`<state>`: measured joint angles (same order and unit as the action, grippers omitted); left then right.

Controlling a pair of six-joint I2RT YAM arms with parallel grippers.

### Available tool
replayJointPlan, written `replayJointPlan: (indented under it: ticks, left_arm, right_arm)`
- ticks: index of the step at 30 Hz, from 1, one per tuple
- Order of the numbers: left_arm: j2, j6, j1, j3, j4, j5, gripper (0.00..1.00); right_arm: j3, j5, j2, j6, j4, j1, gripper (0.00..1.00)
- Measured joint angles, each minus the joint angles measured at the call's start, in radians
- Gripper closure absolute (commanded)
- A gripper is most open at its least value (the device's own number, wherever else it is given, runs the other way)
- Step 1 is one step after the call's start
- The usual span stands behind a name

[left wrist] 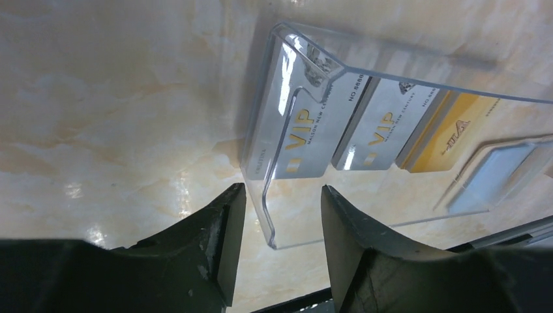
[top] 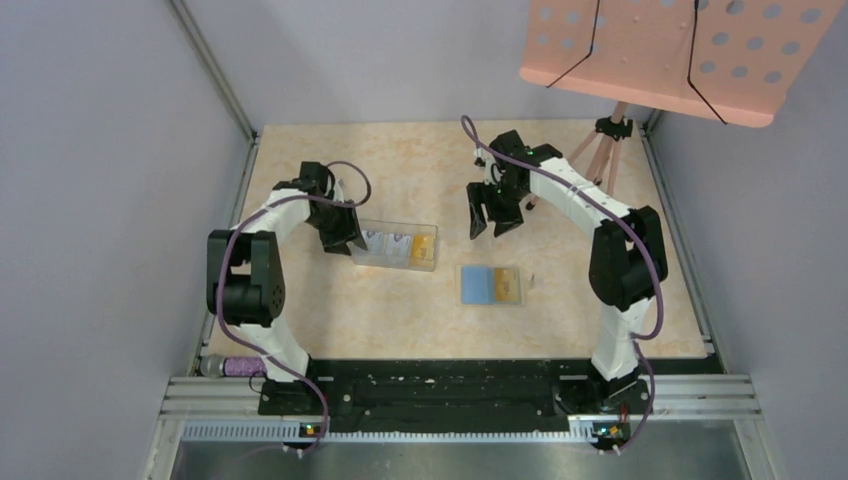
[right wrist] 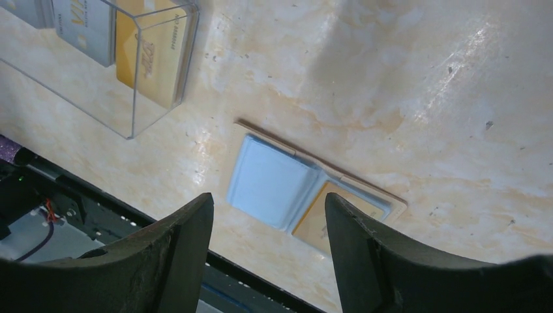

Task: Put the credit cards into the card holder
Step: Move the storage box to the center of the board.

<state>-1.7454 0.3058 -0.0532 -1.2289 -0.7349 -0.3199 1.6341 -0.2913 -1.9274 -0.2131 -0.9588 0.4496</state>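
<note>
At the left of the counter, the left gripper sits low at the left end of a clear box. Its jaws are partly apart, with the box's thin wall standing between them, and neither finger visibly presses on the plastic. Three cards lie side by side in the box: two silver cards marked VIP on the left and a yellow card at the right end. Right of the box and a little nearer, not touching it, the holder lies open and flat on the counter with its blue lining up. A second yellow card rests in its right half; I cannot tell whether it is tucked into a pocket or only lying there. Farther back, the right gripper hangs above bare counter beyond the holder, jaws wide and holding nothing. Its wrist view looks down past both fingers onto the open holder. At the far right corner a pink perforated board stands on a thin-legged stand.
</note>
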Motion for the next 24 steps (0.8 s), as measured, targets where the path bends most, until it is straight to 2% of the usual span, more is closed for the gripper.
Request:
replayJointPlan:
  ticks: [4, 11, 24]
  left_arm:
    - [-0.050, 0.010, -0.016, 0.000, 0.007, -0.012, 0.70]
    - [-0.064, 0.090, -0.065, 0.005, 0.079, -0.069, 0.85]
    - [-0.133, 0.346, -0.256, -0.018, 0.256, -0.124, 0.91]
  right_arm:
    - [0.023, -0.038, -0.001, -0.005, -0.013, 0.000, 0.36]
    - [0.063, -0.097, -0.008, -0.019, -0.016, 0.000, 0.36]
    - [0.077, -0.175, -0.013, -0.052, 0.010, 0.003, 0.37]
